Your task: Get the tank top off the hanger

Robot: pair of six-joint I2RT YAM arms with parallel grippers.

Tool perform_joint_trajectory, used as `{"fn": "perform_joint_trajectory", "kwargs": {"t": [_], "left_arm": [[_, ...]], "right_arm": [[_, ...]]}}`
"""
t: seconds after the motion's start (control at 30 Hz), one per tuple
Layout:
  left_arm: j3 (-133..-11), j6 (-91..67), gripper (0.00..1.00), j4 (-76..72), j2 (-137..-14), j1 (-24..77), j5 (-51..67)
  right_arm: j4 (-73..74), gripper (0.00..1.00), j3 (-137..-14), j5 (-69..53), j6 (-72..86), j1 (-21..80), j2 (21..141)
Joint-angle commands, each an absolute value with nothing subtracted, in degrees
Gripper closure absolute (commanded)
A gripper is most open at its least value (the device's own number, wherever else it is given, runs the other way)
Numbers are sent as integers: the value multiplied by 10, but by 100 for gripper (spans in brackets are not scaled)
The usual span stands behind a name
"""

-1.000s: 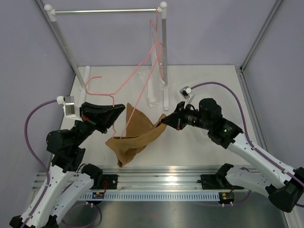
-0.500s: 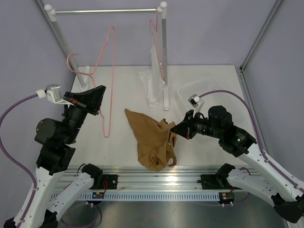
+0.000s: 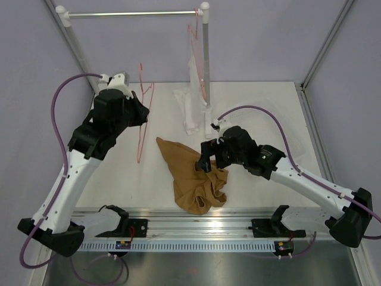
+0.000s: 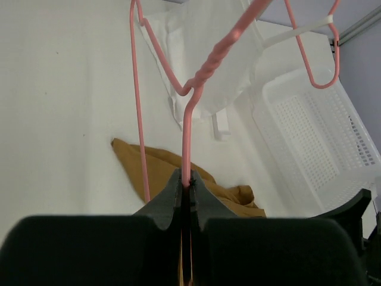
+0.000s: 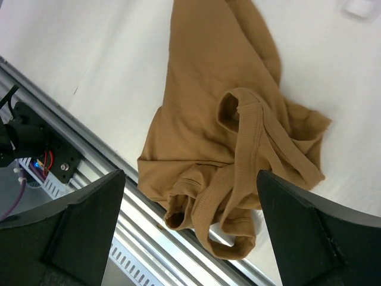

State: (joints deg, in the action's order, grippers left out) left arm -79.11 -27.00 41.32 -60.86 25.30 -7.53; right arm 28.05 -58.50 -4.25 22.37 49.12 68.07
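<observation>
The tan-brown tank top [image 3: 187, 179] lies crumpled on the white table near the front edge, free of the hanger; its straps show in the right wrist view [image 5: 208, 113]. The pale-pink wire hanger [image 3: 143, 116] hangs bare in the air to the left of it. My left gripper [image 3: 140, 113] is shut on the hanger's wire; in the left wrist view the jaws [image 4: 186, 179] pinch the wire [image 4: 186, 137] below its twisted neck. My right gripper [image 3: 205, 162] is open just above the tank top's right side, its fingers [image 5: 190, 173] wide apart with nothing between them.
A clothes rack [image 3: 134, 13] stands at the back, with a second pink hanger and a white garment [image 3: 193, 89] by its right post. A white plastic basket [image 4: 315, 137] sits at the right. A metal rail [image 3: 196, 229] runs along the table's near edge.
The left arm has carried the hanger down and to the back, clear of the tank top. The right gripper has let go of the tank top and opened; the top now lies on the table.
</observation>
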Motion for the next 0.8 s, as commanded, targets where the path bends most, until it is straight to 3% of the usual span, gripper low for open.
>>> {"fn": "perform_joint_trajectory", "kwargs": {"t": [0.0,0.23,0.5,0.77], "left_arm": [[-899,-238,100,428,-664,239,-77],[-1098,-218,100,456,-816,156,-22],[-1292,-169,100,435,-961,97,60],[-1381,-157,100,381,-1041,61,122]], "right_arm": [[297,1,-604,46,222,494,629],[292,0,-529,22,238,494,525],[279,1,-478,-15,252,494,491],[252,1,-454,-36,250,495,504]]}}
